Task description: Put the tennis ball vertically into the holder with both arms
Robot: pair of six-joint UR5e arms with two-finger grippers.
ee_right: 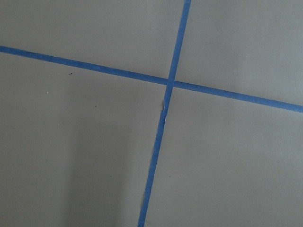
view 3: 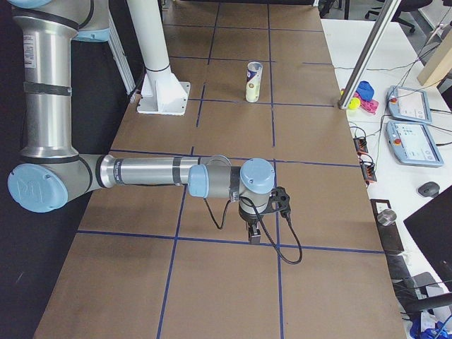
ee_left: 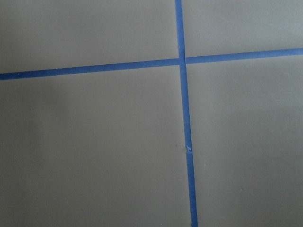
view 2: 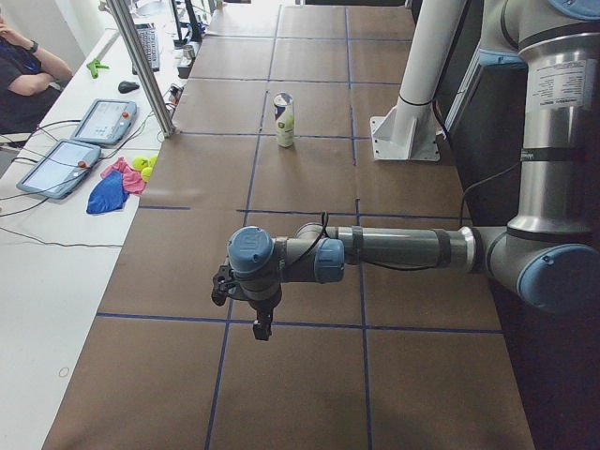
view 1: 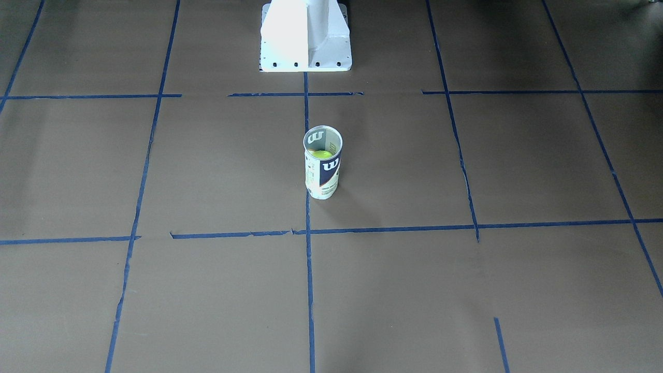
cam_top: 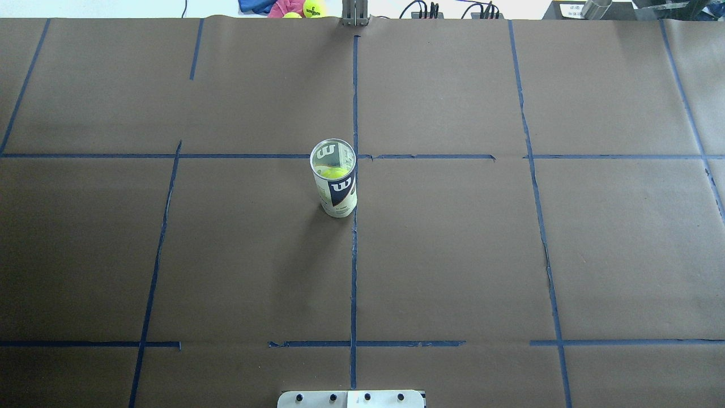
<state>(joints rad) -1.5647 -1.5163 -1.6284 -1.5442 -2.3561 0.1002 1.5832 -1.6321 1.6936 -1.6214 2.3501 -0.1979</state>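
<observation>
The holder (view 1: 322, 166), a clear tube with a white and navy "W" label, stands upright at the table's middle. A yellow-green tennis ball (view 1: 321, 154) sits inside it, below the open rim; both also show in the overhead view, the holder (cam_top: 334, 187) and the ball (cam_top: 333, 172). No arm shows in the front or overhead views. In the left side view my left gripper (view 2: 262, 328) points down over the table end, far from the holder (view 2: 284, 120). In the right side view my right gripper (view 3: 256, 235) does the same. I cannot tell whether either is open or shut. Both wrist views show only brown paper and blue tape.
The white pedestal base (view 1: 305, 36) stands behind the holder. Loose tennis balls and coloured cloths (cam_top: 300, 8) lie beyond the table's edge opposite the pedestal. A metal post (view 2: 141, 66), tablets (view 2: 56, 167) and a seated operator (view 2: 23, 66) are at that side.
</observation>
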